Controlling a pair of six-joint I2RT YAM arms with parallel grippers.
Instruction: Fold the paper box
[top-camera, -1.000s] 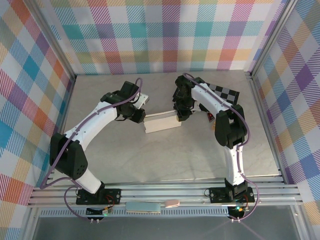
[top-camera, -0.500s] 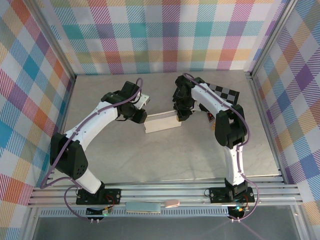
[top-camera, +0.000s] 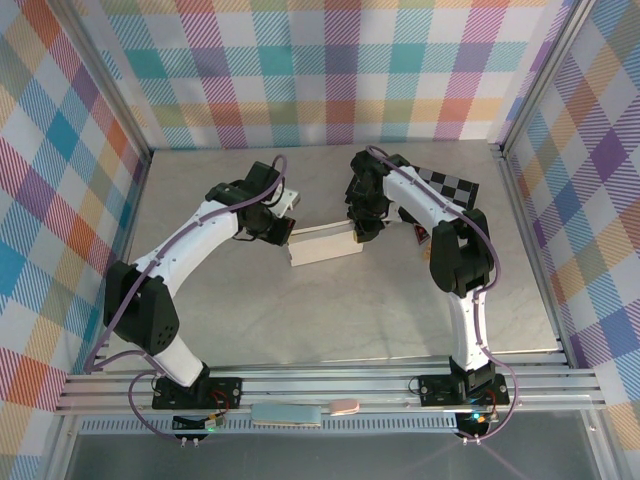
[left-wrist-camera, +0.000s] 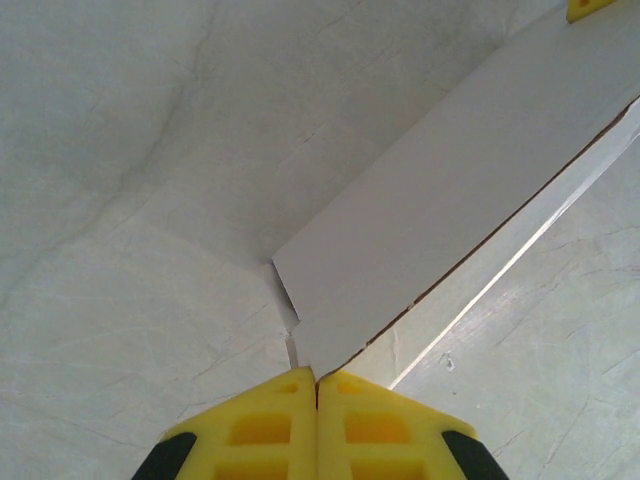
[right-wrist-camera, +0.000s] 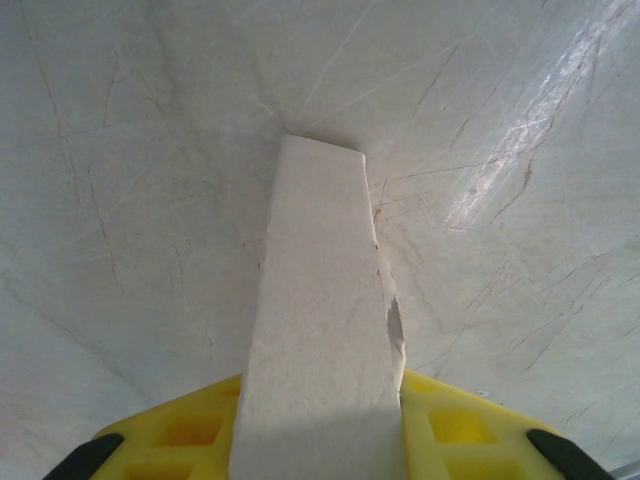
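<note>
White paper box (top-camera: 325, 245) lies on grey bench (top-camera: 330, 315), near middle. Box long, flat, a bit tilted. Left gripper (top-camera: 286, 233) touches left end of box. Right gripper (top-camera: 360, 234) sits at right end of box, pointing down. Both arms bend in toward box. Black-and-grey checkerboard (top-camera: 452, 184) lies behind right arm, partly hidden. Walls (top-camera: 330, 70) have bright coloured checks. Metal rail (top-camera: 330, 385) runs along near edge under arm bases.

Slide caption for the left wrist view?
Left pincer shut on a corner of the white paper box, pale marbled tabletop beneath.
</note>
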